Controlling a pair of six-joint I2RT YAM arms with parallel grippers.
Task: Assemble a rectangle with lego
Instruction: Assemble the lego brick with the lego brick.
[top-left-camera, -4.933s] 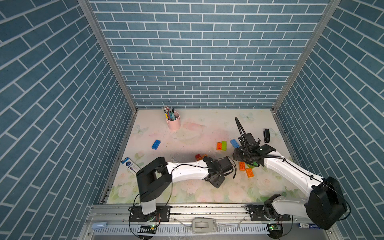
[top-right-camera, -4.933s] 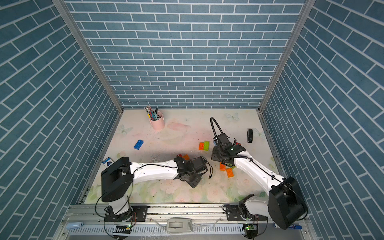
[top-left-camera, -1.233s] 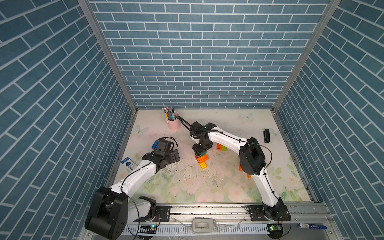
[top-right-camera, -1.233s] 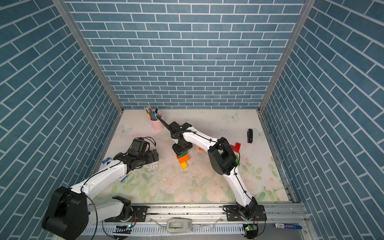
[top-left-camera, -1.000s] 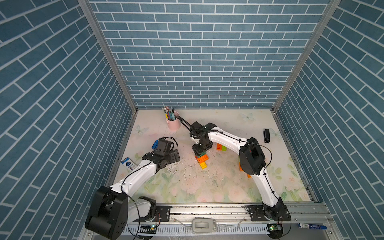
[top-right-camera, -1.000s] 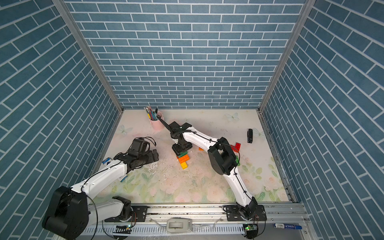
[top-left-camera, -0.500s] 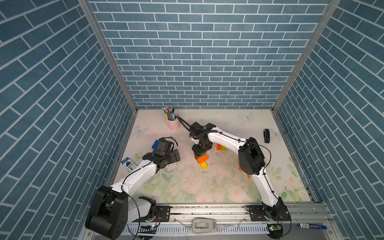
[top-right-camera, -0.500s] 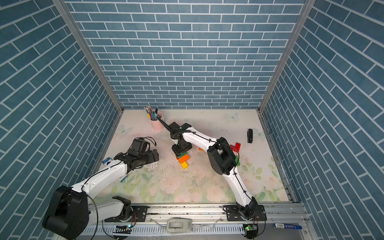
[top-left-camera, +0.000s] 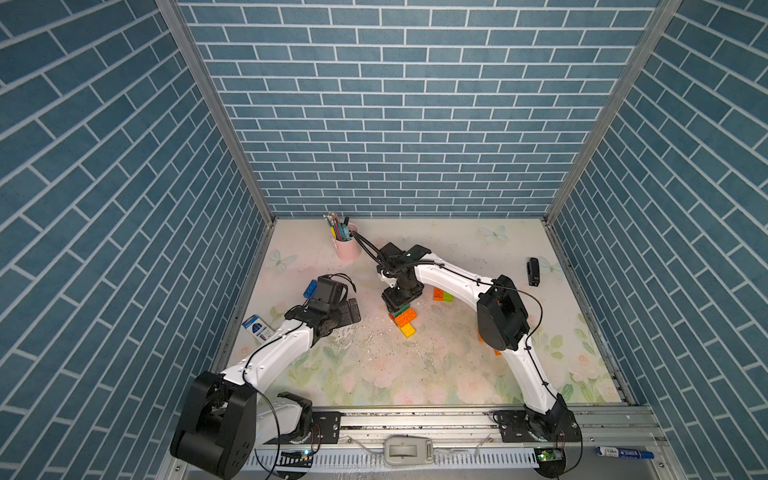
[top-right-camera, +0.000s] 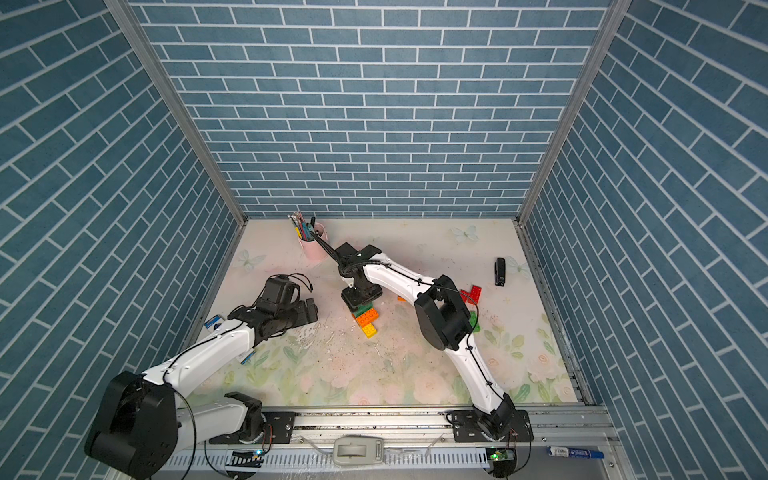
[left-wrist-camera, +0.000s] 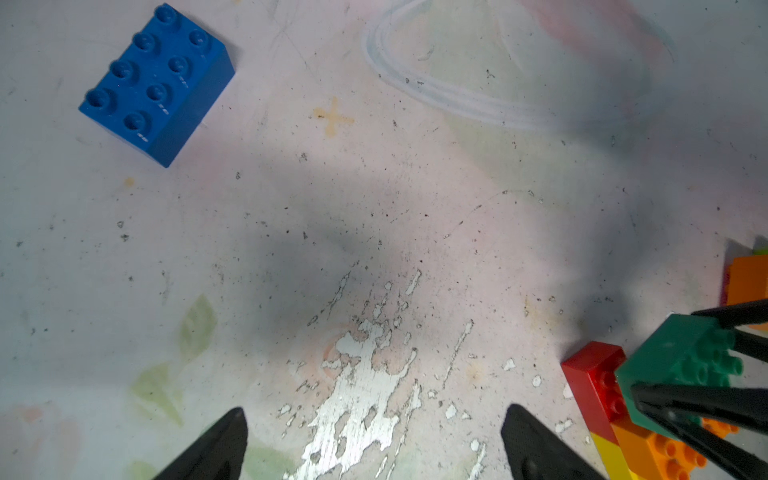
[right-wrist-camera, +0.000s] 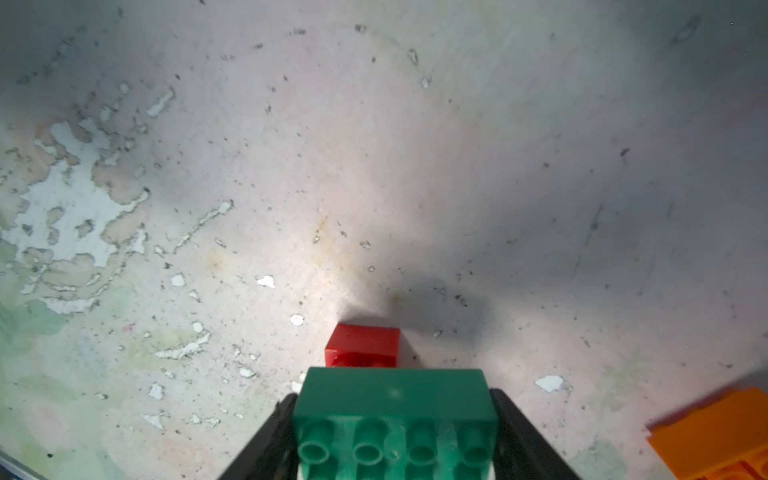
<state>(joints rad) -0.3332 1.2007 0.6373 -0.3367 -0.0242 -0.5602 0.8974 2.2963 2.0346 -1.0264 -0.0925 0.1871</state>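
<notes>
1. Clamping the dark green brick (right-wrist-camera: 395, 399), the right gripper (right-wrist-camera: 395, 436) holds it over the red brick (right-wrist-camera: 362, 345); seated or hovering, hard to say.
2. The left gripper (left-wrist-camera: 376, 415) gapes wide above bare table (left-wrist-camera: 374, 208), blue brick (left-wrist-camera: 153, 83) well apart.

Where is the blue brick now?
In a top view the blue brick lies on the left side of the table, beside the left arm's wrist and apart from the other bricks.

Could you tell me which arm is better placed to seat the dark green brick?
Right: the right end effector grips the dark green brick over the stack; the left end effector is open, empty and apart.
</notes>
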